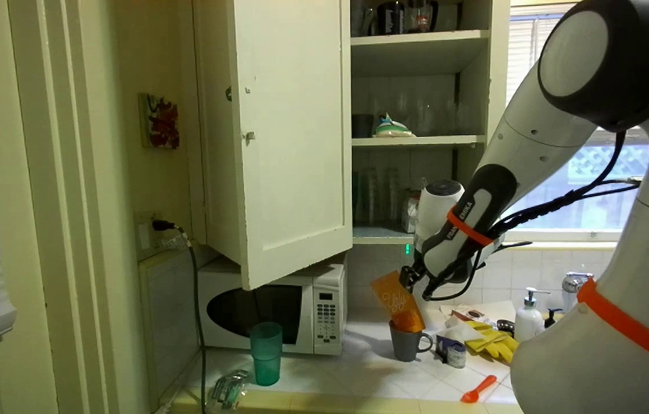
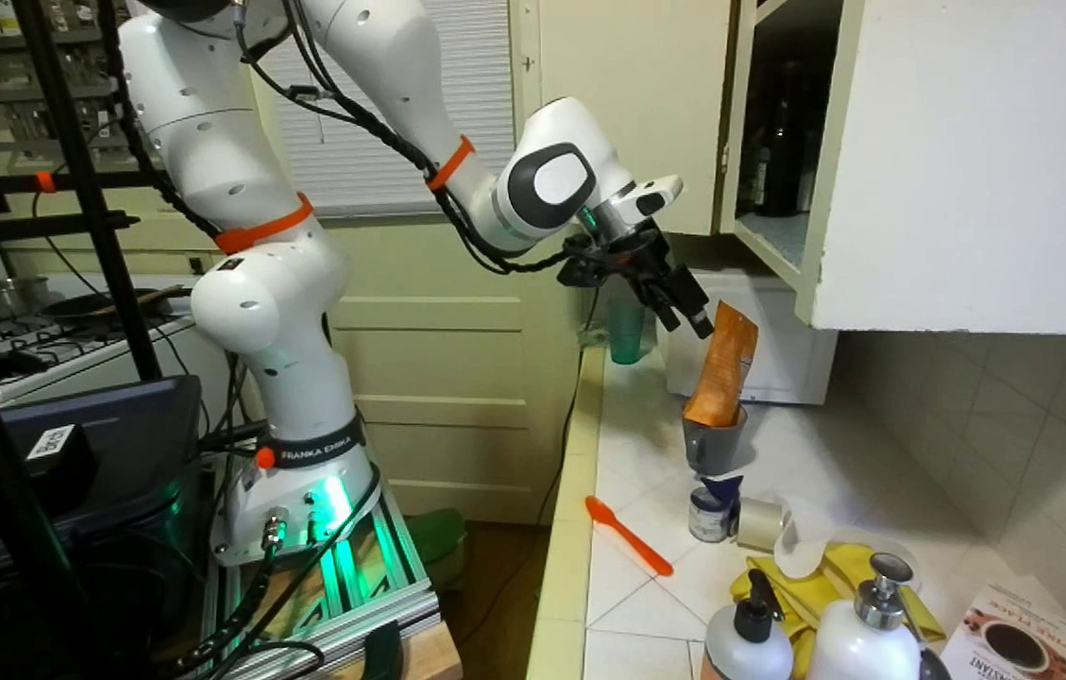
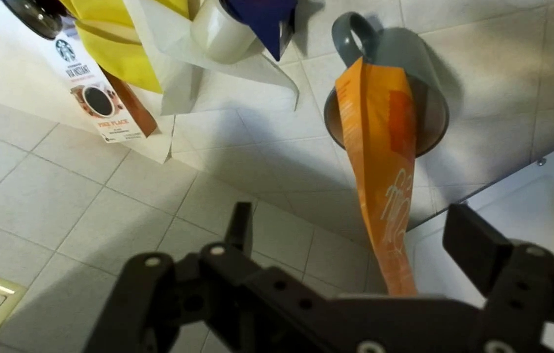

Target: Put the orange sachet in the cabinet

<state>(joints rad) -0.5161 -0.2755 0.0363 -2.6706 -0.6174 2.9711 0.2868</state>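
The orange sachet [image 1: 396, 296] stands tilted in a grey mug [image 1: 406, 346] on the counter, its upper part above the rim. It also shows in an exterior view [image 2: 719, 373] and the wrist view [image 3: 384, 147]. My gripper [image 3: 355, 233] is open and empty. In the wrist view the sachet's top runs between the spread fingers, touching neither; its end is hidden behind the gripper body. In an exterior view the fingertips [image 2: 691, 323] are just beside the sachet's top. The white cabinet [image 1: 419, 141] hangs above with its panelled door [image 1: 295, 126] open; it also shows in an exterior view [image 2: 976, 170].
The microwave [image 1: 330, 310] stands behind, under the open door. A green cup [image 1: 267, 353], an orange spoon [image 1: 478, 389], a small jar [image 2: 708, 515], yellow gloves [image 1: 491, 342] and soap bottles [image 2: 872, 623] stand or lie on the counter. Cabinet shelves hold glasses and dishes.
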